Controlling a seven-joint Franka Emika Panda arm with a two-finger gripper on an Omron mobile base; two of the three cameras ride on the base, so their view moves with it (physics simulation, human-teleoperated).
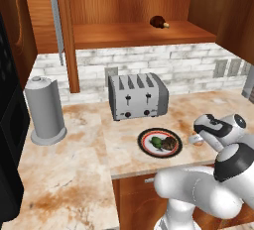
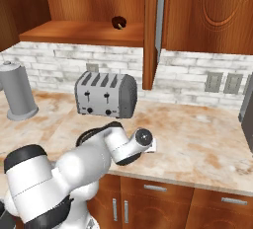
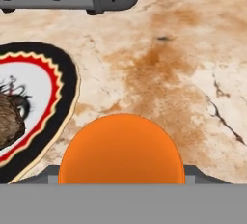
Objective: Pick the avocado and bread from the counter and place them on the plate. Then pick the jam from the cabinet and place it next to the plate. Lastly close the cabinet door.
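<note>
The claw (image 1: 197, 139) is low over the surface (image 1: 74, 174), gripping the jam (image 3: 121, 149), an orange jar. Just left of the claw lies the plate (image 1: 147, 146), holding the avocado (image 1: 157, 142) and bread (image 1: 169, 143). Beyond the claw stands a toaster (image 1: 138, 95). No writing can be read on the jar, plate or toaster. The cabinet (image 2: 207, 11) door stands open above.

Arm bent low, tool (image 1: 197, 139) clamped on jam (image 3: 121, 149).
</note>
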